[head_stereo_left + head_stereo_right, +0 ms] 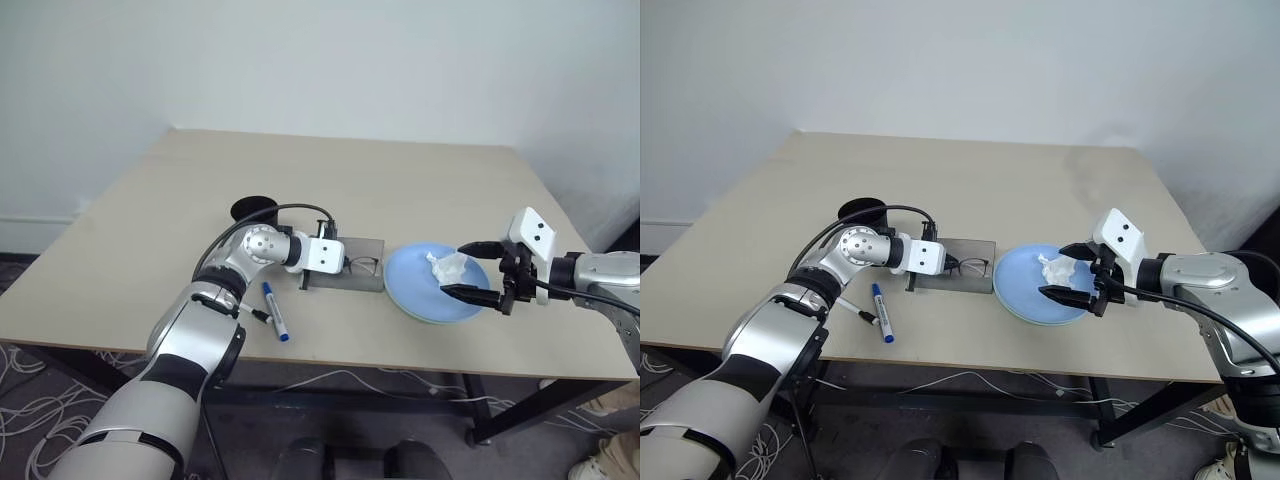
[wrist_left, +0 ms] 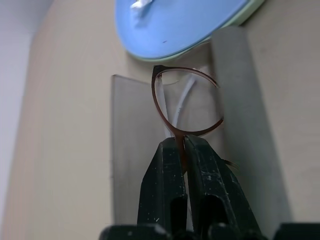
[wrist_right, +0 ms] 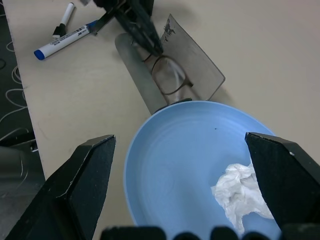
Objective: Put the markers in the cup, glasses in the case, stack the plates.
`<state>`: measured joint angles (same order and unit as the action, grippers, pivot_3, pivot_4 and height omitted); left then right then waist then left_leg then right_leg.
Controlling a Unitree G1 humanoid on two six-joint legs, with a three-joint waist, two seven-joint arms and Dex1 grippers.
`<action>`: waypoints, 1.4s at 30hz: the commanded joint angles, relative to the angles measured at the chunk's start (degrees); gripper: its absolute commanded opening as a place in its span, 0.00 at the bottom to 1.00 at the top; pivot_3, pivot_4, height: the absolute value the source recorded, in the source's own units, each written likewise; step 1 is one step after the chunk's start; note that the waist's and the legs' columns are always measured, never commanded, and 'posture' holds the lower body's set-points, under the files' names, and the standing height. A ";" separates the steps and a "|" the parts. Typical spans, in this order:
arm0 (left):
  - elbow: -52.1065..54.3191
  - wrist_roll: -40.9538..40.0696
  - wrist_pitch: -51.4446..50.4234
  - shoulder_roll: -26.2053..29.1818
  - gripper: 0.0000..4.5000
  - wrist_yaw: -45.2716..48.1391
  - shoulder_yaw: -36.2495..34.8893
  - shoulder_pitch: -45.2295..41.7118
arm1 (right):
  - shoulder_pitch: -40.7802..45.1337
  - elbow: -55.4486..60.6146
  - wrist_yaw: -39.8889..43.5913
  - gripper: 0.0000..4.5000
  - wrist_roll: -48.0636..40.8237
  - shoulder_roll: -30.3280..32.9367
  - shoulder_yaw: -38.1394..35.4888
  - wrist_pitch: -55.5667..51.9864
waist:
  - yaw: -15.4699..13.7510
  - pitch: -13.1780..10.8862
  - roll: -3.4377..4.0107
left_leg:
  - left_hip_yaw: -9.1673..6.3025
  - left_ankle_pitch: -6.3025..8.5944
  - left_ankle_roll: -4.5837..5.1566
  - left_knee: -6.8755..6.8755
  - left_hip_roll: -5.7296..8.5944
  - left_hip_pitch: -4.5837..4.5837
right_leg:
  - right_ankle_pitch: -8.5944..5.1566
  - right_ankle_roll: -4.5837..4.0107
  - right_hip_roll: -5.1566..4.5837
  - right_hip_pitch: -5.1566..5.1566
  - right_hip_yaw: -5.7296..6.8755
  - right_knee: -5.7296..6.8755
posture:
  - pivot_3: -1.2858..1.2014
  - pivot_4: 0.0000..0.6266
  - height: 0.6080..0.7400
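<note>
- left hand is pinched shut on the glasses, right over the open grey case on the counter; I'd lower them flat before letting go
- right hand hangs wide open over the blue plate; keep it clear

light: even, soft indoor light was seen across the table; no glare was noted
shadows: faint ones were cast under the blue plate
focus, left wrist view: fingers were rendered soft, glasses slightly blurred
focus, right wrist view: near fingers were blurred, tissue sharper
</note>
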<state>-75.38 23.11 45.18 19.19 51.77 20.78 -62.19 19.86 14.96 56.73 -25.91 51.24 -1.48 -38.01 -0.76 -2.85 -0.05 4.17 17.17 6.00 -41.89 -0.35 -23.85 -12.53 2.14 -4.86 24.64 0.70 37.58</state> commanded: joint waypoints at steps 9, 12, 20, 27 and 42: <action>1.12 -6.39 -0.99 -0.19 0.00 10.89 -4.60 0.35 | 0.84 1.56 -0.38 1.00 -0.62 -0.15 -1.55 0.12 | 0.01 0.00 0.00 | 0.00 0.01 0.00 0.02 0.00 -0.02 | 0.00 -0.01 -0.03 0.04 0.02 0.00 | 0.52 0.00 0.98; 1.31 -8.16 -2.62 -0.14 0.00 14.96 -5.75 0.30 | 0.88 1.47 -0.38 1.00 -0.54 -0.19 -1.40 0.10 | 0.01 0.00 0.01 | 0.01 0.01 0.00 0.01 0.01 -0.03 | 0.00 -0.01 -0.03 0.04 0.03 0.00 | 0.52 0.00 0.98; 2.73 -12.42 -8.09 -0.12 0.00 26.16 -7.83 -0.50 | 1.15 1.24 -0.24 1.00 -0.60 -0.30 -1.16 -0.21 | 0.01 0.00 0.01 | 0.01 0.00 0.00 0.00 0.02 -0.05 | 0.00 -0.01 0.00 0.03 0.06 0.00 | 0.52 0.00 0.98; 4.52 -12.42 -9.89 0.48 0.00 31.66 -6.77 0.03 | 1.56 1.04 -0.19 1.00 -0.52 -0.43 -1.06 -0.36 | 0.02 0.00 0.01 | 0.01 0.00 0.01 0.00 0.05 -0.05 | 0.00 -0.01 0.00 -0.04 0.05 0.00 | 0.52 0.00 0.98; 5.38 -9.02 -10.88 0.71 0.23 28.00 -3.98 0.23 | 2.12 0.89 -0.14 1.00 -0.69 -0.70 -1.18 -0.91 | 0.01 0.00 0.01 | 0.01 -0.04 0.10 -0.01 0.10 -0.05 | 0.00 0.00 0.03 -0.11 0.07 0.00 | 0.52 0.00 0.98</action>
<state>-71.52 14.75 34.34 20.15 79.88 17.22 -61.34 20.21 14.96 56.72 -25.91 50.45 -1.42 -39.01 -0.75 -2.85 -0.05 4.18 17.12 6.11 -41.90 -0.25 -23.90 -12.53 2.14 -4.83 24.53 0.77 37.59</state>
